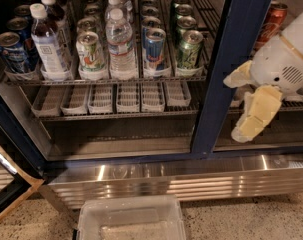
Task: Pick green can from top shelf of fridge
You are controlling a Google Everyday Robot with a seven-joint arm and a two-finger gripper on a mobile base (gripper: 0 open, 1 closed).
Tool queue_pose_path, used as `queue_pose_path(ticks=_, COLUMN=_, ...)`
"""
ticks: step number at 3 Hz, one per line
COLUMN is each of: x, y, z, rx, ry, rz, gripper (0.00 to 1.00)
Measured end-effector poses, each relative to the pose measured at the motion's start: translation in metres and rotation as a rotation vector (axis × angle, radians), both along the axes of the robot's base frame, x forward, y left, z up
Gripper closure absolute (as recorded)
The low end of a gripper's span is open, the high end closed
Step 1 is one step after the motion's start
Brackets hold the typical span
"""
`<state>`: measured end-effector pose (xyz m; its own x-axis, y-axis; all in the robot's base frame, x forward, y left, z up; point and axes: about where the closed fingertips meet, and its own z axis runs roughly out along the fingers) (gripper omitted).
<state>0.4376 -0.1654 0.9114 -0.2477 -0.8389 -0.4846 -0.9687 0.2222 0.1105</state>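
Observation:
The green can (189, 49) stands upright at the front of the rightmost lane on the top shelf (121, 79) of the fridge (226, 69). More green cans line up behind it. My gripper (251, 111), cream-coloured under a white wrist, hangs to the right of the dark blue centre post. It is in front of the fridge's right half, lower than the green can and apart from it. It holds nothing that I can see.
On the top shelf, left of the green can, stand a blue-and-silver can (155, 46), a water bottle (120, 39), a white can with green-and-orange print (90, 51) and another bottle (46, 44). Empty lane trays (116, 96) sit below. A clear bin (131, 219) lies on the floor.

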Motion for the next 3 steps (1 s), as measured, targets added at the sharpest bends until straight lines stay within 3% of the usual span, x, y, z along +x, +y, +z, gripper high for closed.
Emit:
queue_pose_path(ticks=1, x=-0.015, y=0.018, z=-0.002, rx=0.045, ry=-0.101, rz=-0.052, gripper=0.00)
queue_pose_path(ticks=2, x=-0.043, y=0.039, z=0.003, rx=-0.051, ry=-0.223, rz=-0.156, gripper=0.00)
queue_pose_path(ticks=3, x=-0.037, y=0.063, z=-0.024, rx=-0.175, ry=-0.300, rz=-0.250, gripper=0.00)
